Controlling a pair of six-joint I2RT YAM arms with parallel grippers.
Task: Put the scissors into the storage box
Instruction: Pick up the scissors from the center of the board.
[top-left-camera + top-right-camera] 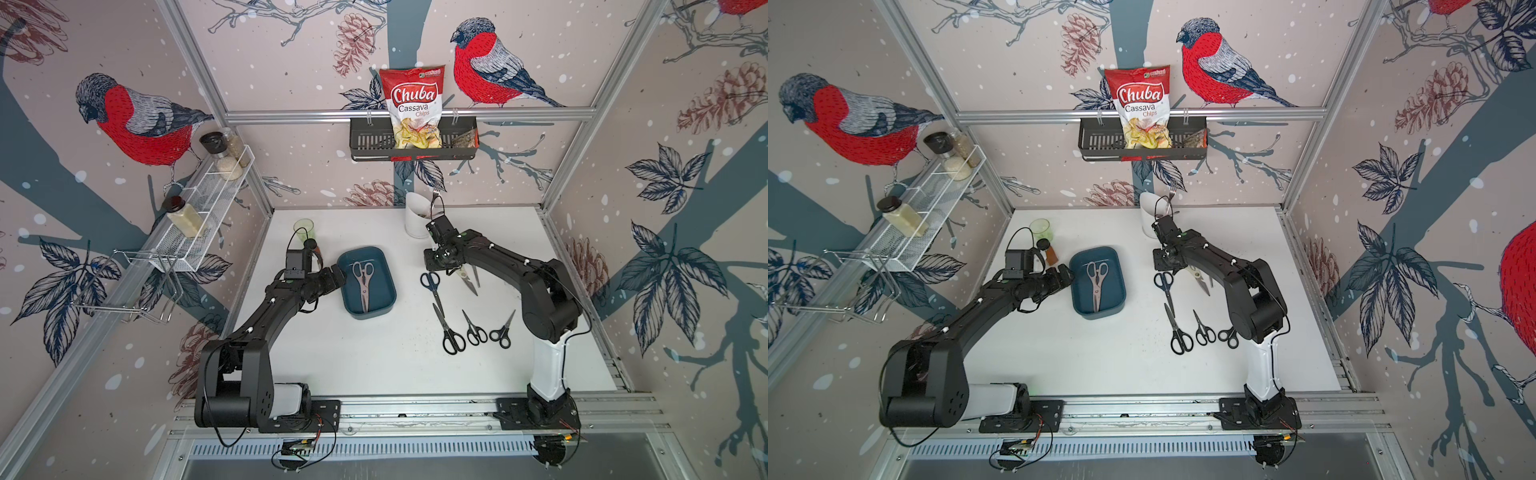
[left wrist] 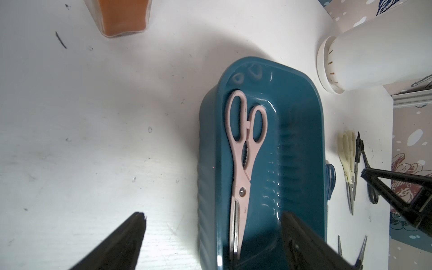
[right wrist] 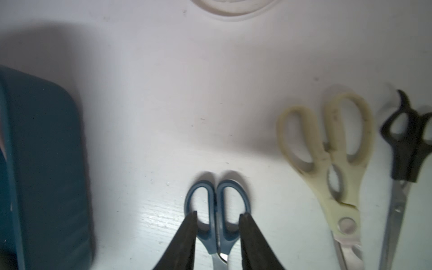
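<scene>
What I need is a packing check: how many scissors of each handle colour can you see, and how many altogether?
Pink-handled scissors: 1, lying in the storage box
Cream-handled scissors: 1
Blue-handled scissors: 1
Black-handled scissors: 4
Total: 7

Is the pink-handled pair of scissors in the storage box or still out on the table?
In. The pink-handled scissors lie flat inside the storage box, blades closed.
</scene>
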